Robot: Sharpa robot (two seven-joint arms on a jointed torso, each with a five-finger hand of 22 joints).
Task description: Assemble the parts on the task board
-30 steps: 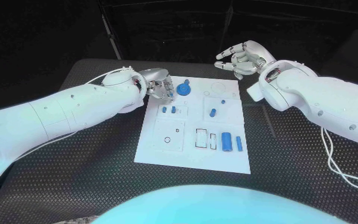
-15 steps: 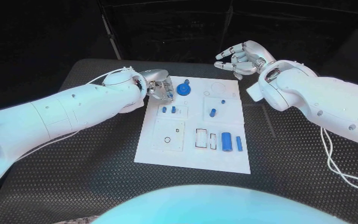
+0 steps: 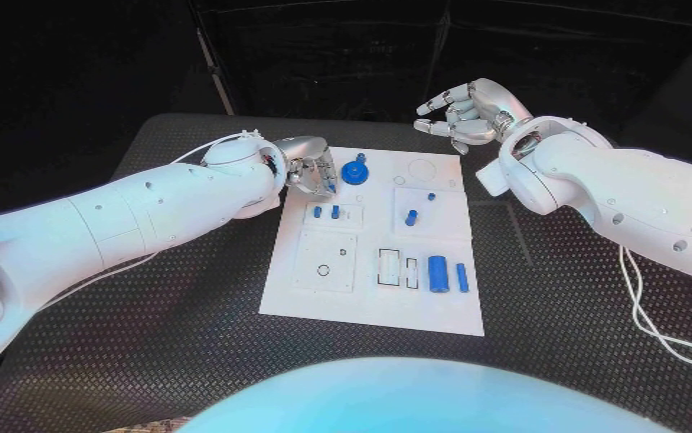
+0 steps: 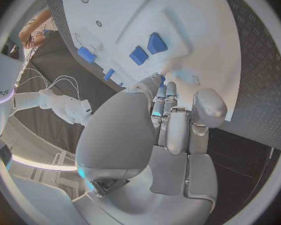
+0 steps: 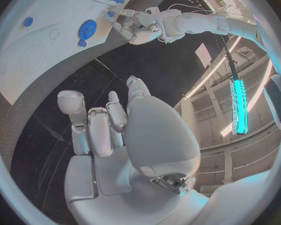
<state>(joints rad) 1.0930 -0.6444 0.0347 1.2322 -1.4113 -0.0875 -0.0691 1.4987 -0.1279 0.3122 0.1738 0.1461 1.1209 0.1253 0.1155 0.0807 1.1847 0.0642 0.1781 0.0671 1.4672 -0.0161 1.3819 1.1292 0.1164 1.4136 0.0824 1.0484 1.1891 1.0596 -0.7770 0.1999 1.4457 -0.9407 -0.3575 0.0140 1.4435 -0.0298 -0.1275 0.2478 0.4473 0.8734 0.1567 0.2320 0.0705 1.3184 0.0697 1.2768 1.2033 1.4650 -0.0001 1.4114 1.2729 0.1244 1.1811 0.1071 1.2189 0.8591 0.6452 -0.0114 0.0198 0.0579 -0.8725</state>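
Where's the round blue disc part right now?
In the head view the round blue disc sits near the task board's far left corner, just beside the left hand's fingers and well left of the raised right hand.

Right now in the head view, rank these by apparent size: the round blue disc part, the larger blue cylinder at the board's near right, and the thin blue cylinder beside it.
1. Round blue disc part
2. Larger blue cylinder, close to the disc; unsure
3. Thin blue cylinder
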